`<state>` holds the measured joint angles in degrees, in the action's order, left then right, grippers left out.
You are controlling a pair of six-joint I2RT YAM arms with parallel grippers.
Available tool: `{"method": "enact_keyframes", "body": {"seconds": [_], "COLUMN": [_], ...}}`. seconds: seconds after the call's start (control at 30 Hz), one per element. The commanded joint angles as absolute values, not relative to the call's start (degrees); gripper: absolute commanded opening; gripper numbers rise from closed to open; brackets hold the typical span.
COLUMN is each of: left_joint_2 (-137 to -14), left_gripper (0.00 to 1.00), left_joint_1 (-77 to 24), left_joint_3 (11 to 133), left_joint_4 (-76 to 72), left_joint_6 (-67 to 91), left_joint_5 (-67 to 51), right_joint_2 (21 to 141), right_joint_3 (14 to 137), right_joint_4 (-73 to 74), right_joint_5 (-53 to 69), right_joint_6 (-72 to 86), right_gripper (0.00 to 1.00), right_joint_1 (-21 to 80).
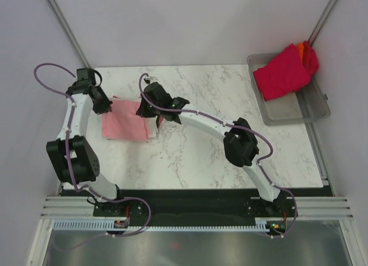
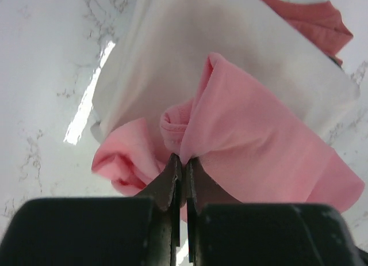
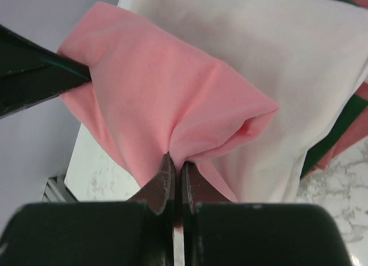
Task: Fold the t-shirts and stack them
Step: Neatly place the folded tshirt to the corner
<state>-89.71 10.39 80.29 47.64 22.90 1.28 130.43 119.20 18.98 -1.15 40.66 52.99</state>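
Light pink t-shirt [image 1: 123, 125]: folded rectangle, left-centre of table [image 1: 190, 156], cloth bunched up at both side edges. Cream-white t-shirt [image 2: 190, 47]: flat beneath it, showing at right edge. Crimson t-shirt [image 1: 284, 70]: crumpled heap in tray [image 1: 299, 110], far right; orange t-shirt [image 1: 301, 46] peeking behind.

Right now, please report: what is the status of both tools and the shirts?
Grip: left tool and right tool both shut on pink shirt. Under it, white shirt. Aside in tray, red shirt; nothing blocks.

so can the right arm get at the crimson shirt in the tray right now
Probably not yet: the right arm has its jaws shut on the pink shirt. Nothing else blocks the way to the crimson shirt.
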Motion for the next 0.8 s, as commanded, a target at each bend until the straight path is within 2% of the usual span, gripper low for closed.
{"method": "enact_keyframes", "body": {"seconds": [0.0, 0.03, 0.1, 0.13, 0.17, 0.2, 0.5, 0.6, 0.67, 0.77], "left_joint_2": [-98.59, -100.96, -105.80, -106.95, -107.66, -107.23, -93.01, -87.90, -85.53, -83.16], "left_gripper": [0.06, 0.18, 0.60, 0.63, 0.78, 0.86, 0.86, 0.85, 0.84, 0.83], "left_joint_1": [10.81, 10.81, 10.55, 10.20, 9.93, 9.06, 8.26, 8.00, 7.65, 7.03], "left_joint_3": [88.75, 90.34, 94.03, 94.91, 95.36, 94.93, 91.58, 90.88, 89.22, 83.71], "left_joint_4": [43.59, 43.42, 43.24, 43.33, 43.33, 43.33, 43.33, 43.33, 42.81, 39.65], "left_joint_6": [25.12, 25.83, 27.50, 27.42, 27.33, 27.25, 26.37, 25.93, 26.10, 27.15], "left_joint_5": [2.37, 2.55, 1.33, 0.27, 0.26, 1.48, 9.32, 4.76, -4.52, -11.49], "right_joint_2": [135.94, 137.36, 140.88, 141.41, 141.42, 140.28, 125.53, 116.22, 107.64, 95.77], "right_joint_3": [126.81, 129.18, 131.74, 132.53, 132.19, 131.40, 112.80, 105.93, 94.54, 85.55], "right_joint_4": [16.88, 16.27, 15.73, 15.73, 15.73, 15.56, 12.04, 11.60, 11.08, 9.76], "right_joint_5": [-5.01, -6.05, -7.20, -7.38, -7.82, -8.26, -10.72, -9.23, -5.74, -2.03], "right_joint_6": [42.28, 42.28, 42.71, 42.89, 42.98, 42.28, 36.04, 32.96, 31.12, 30.85], "right_gripper": [0.03, 0.38, 0.68, 0.97, 0.98, 0.98, 0.98, 0.98, 0.93, 0.88], "right_joint_1": [51.07, 50.28, 49.31, 48.35, 48.08, 47.82, 46.41, 45.44, 42.21, 38.25]}}
